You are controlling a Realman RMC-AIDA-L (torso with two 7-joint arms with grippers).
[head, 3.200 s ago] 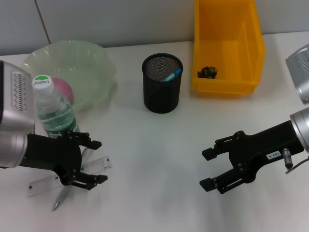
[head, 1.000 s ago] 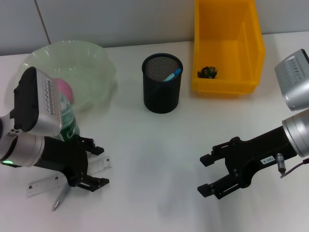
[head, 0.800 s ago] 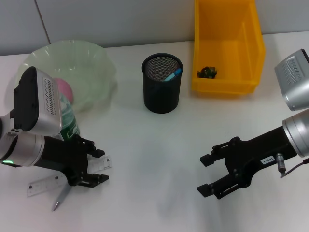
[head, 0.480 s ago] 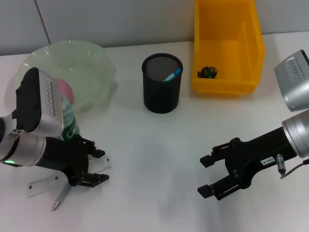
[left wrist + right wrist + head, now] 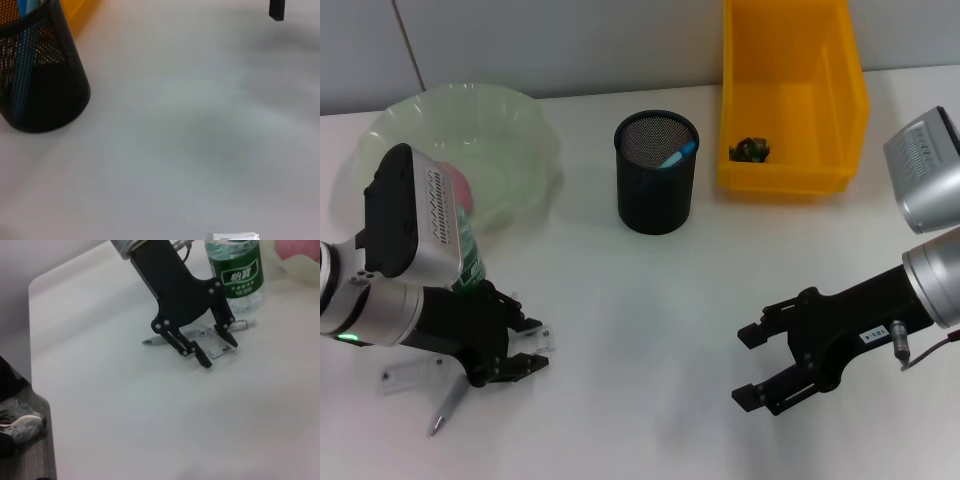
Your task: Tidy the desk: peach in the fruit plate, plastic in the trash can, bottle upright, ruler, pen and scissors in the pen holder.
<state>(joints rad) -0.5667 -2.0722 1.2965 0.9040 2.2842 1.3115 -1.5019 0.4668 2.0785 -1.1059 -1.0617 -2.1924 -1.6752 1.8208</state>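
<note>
the tabletop (image 5: 650, 300) you are working over is carrying a job mostly done: the peach (image 5: 463, 187) is sitting in the green fruit plate (image 5: 520, 130), the scrap of plastic (image 5: 752, 150) is lying in the yellow trash can (image 5: 790, 90), the bottle (image 5: 468, 258) is standing upright just behind your left arm, and something blue is already poking out of the black mesh pen holder (image 5: 656, 175).

your left gripper (image 5: 517, 347) is dropping lower than it was a second ago, and its open fingers are now straddling the right end of the clear ruler (image 5: 410, 375), one on each side, not yet pinching it. that is pointing to the ruler as the step in hand. the silver pen (image 5: 447, 405) is lying crosswise under the ruler, touching it, so a close here is risking catching both or nudging the pen away.

your right gripper (image 5: 767, 366) is hovering open over bare tabletop, well apart from everything, and has hardly shifted. no scissors are showing on the surface.
</note>
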